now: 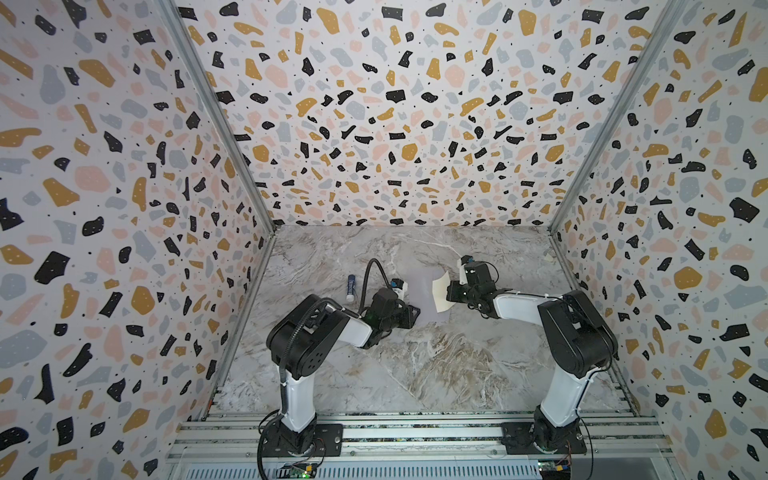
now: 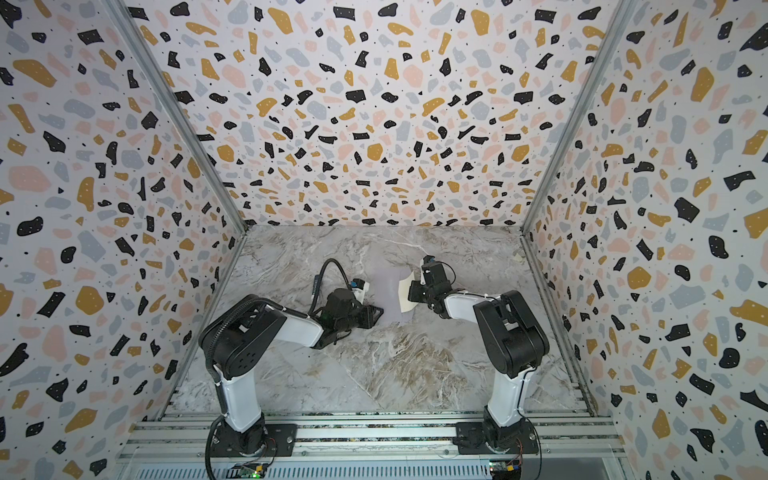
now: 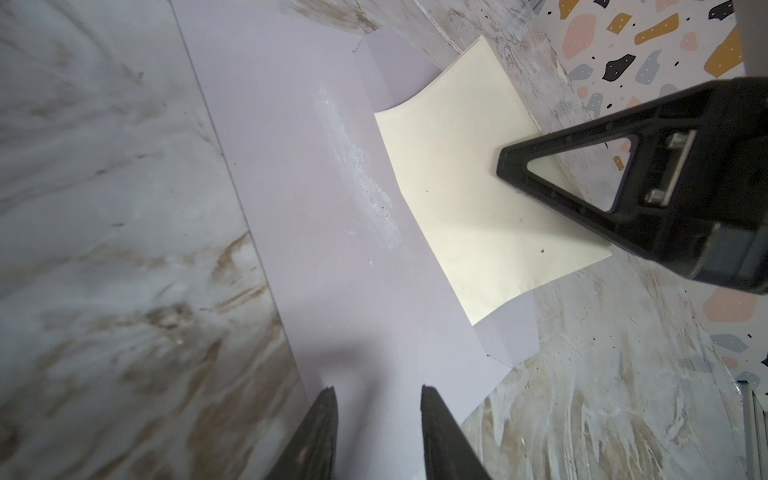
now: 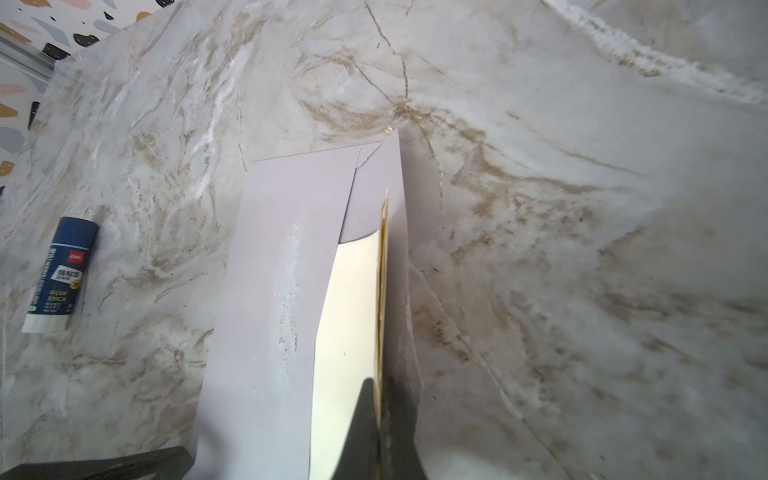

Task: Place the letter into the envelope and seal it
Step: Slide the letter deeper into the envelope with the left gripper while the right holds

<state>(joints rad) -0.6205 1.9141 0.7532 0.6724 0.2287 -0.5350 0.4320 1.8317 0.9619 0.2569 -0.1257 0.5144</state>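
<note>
One glue stick point(image 1: 351, 287) lies far left, well apart from the work; the left gripper point(image 3: 378, 395) stands part open, grasping nothing, its tips over the near end of the one envelope point(image 3: 299, 208), whose long axis runs away from the arm bases; the one letter point(image 3: 457, 199) appears to enter the pocket mouth from the right, bowed upward; the right gripper point(image 4: 379, 399), the farther of the two grippers, is clamped on its outer edge, so the pocket lies leftward of it.
</note>
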